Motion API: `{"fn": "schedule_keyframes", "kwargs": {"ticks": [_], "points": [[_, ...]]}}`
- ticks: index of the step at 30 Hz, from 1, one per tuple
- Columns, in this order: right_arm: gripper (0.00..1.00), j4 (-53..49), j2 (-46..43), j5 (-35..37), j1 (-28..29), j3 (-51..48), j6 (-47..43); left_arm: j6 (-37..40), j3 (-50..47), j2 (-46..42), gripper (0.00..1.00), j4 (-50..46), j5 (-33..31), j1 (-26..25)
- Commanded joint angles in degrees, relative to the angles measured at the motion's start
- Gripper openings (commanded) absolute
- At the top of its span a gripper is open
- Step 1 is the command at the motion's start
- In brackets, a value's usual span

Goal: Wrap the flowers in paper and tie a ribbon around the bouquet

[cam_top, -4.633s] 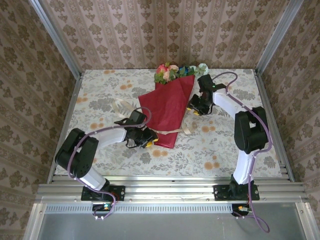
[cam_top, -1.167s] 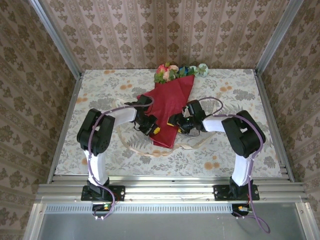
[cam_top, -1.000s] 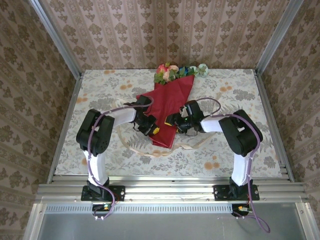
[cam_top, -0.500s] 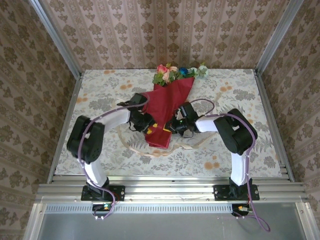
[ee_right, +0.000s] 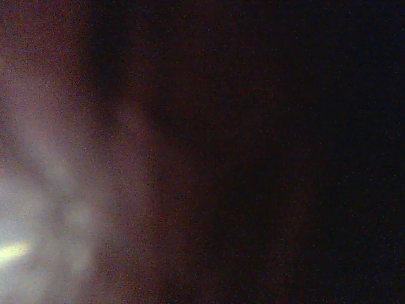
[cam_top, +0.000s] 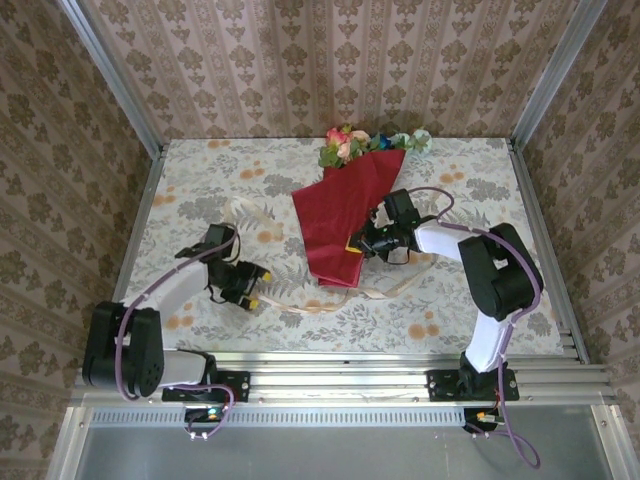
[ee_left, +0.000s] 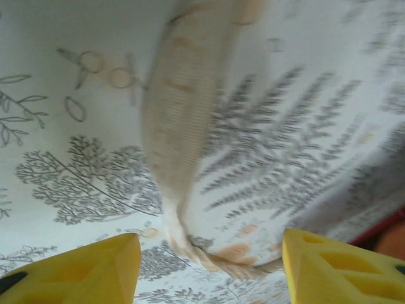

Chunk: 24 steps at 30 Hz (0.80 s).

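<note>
Now, L hand (ee_left: 210,253) wide open, over ribbon (ee_left: 177,145)

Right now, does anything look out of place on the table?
Yes, the ribbon: it lies slack and twisted on the tablecloth by the bouquet's narrow end, not tied round it. The left claw hangs open over it, gripping nothing.

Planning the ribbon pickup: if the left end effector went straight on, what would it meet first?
Probably the ribbon, lying just ahead between the left end effector's open fingertips; depth is unclear.
</note>
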Motion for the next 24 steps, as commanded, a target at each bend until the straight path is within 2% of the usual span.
{"fn": "schedule_keyframes", "kwargs": {"ticks": [1, 4, 6, 8, 9, 15, 22, 24], "points": [[0.0, -5.3, -3.3, -3.9, 0.2, -0.2, -2.9, -1.6, -1.1, 5.3, 0.57, 8.8, 3.5, -0.3], [0.0, -7.7, -5.4, -3.9, 0.2, -1.0, -3.7, -3.7, -1.2, 11.7, 0.44, 17.7, 5.3, -0.3], [0.0, -8.9, -6.7, -4.0, 0.0, -1.7, -4.0, -4.7, 0.2, 15.9, 0.29, 22.3, 6.3, -0.1], [0.0, -10.4, -8.3, -3.9, 0.0, -2.5, -4.2, -3.9, 3.2, 19.7, 0.07, 23.4, 6.2, 0.6], [0.0, -10.7, -9.0, -4.0, 0.2, -3.2, -4.2, -3.5, 4.5, 21.0, 0.0, 23.4, 5.9, 1.1], [0.0, -10.3, -14.8, -3.4, 2.2, -10.1, -2.3, -1.8, 12.1, 24.9, 0.0, 25.1, 3.3, 6.8], [0.0, -5.4, -14.6, 0.7, 5.4, -18.2, -0.2, -0.6, 13.0, 24.5, 0.0, 24.7, 9.1, 12.3], [0.0, -4.9, -12.8, 1.6, 5.4, -18.5, -0.7, -0.8, 10.9, 22.4, 0.22, 23.9, 10.5, 12.6]]}}
